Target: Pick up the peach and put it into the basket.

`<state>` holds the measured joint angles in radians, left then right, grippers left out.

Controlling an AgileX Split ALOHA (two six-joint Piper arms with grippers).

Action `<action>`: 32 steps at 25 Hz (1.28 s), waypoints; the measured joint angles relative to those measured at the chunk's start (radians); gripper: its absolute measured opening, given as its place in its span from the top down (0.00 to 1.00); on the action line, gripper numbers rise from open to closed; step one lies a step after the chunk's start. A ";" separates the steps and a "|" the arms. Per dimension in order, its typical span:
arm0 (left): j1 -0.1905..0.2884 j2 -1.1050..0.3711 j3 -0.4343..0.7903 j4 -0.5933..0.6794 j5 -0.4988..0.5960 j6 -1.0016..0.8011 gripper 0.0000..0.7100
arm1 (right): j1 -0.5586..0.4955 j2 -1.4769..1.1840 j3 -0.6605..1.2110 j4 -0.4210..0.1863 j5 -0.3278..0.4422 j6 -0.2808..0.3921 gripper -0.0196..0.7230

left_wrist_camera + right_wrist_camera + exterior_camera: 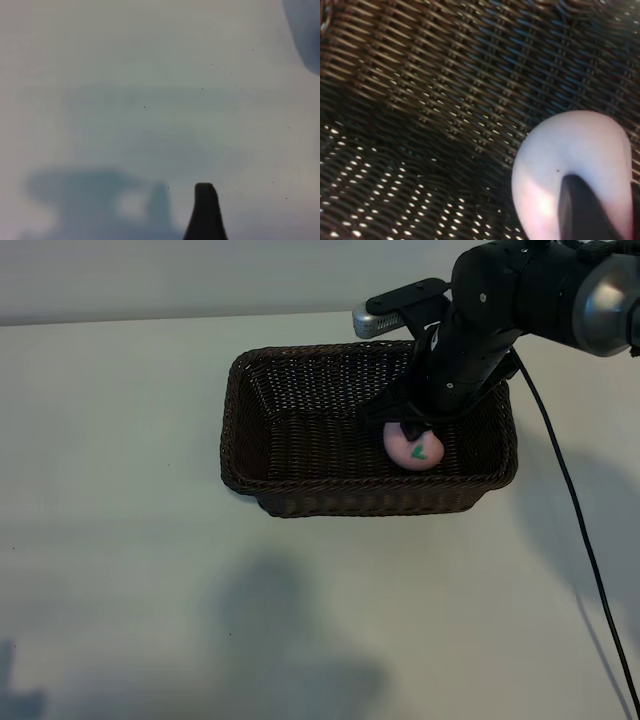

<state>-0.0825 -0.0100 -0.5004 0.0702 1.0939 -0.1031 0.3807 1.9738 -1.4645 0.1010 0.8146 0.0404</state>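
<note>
Peach [570, 165] fills the near corner of our right wrist view with one dark finger [582, 210] across it; from outside we see it low inside the basket [300, 502], right end, under the right gripper [408, 430]. We judge this the release step, but we can't tell whether the fingers grip it or have let go; next we spread fully and lift straight up clear of the rim. Left gripper [205, 215] is parked, spread, off over bare table; no brand or writing readable, just the peach's green leaf mark.

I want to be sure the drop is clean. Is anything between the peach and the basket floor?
Nothing visible. The peach is already inside the basket, low at its right end, with the right claw over it and only bare wicker showing around it. Whether it touches the floor cannot be told.
</note>
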 joint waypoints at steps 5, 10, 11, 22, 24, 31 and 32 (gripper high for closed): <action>0.000 0.000 0.000 0.000 0.000 0.000 0.22 | 0.000 -0.014 -0.002 0.000 -0.003 0.000 0.33; 0.000 0.000 0.000 0.000 0.000 0.000 0.22 | 0.000 -0.052 -0.057 -0.001 0.032 0.000 0.08; 0.000 0.000 0.000 0.000 0.000 0.000 0.22 | 0.000 -0.059 -0.082 -0.004 0.057 0.000 0.07; 0.000 0.000 0.000 0.000 0.000 0.000 0.22 | -0.092 -0.143 -0.223 -0.164 0.284 0.000 0.15; 0.000 0.000 0.000 0.000 0.000 0.000 0.22 | -0.151 -0.154 -0.223 -0.174 0.304 0.000 0.16; 0.000 0.000 0.000 0.000 0.000 0.000 0.22 | -0.381 -0.188 -0.223 -0.181 0.394 -0.010 0.17; 0.000 0.000 0.000 0.000 0.000 0.000 0.22 | -0.411 -0.198 -0.223 -0.173 0.398 -0.016 0.17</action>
<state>-0.0825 -0.0100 -0.5004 0.0702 1.0939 -0.1031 -0.0306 1.7755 -1.6877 -0.0725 1.2130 0.0243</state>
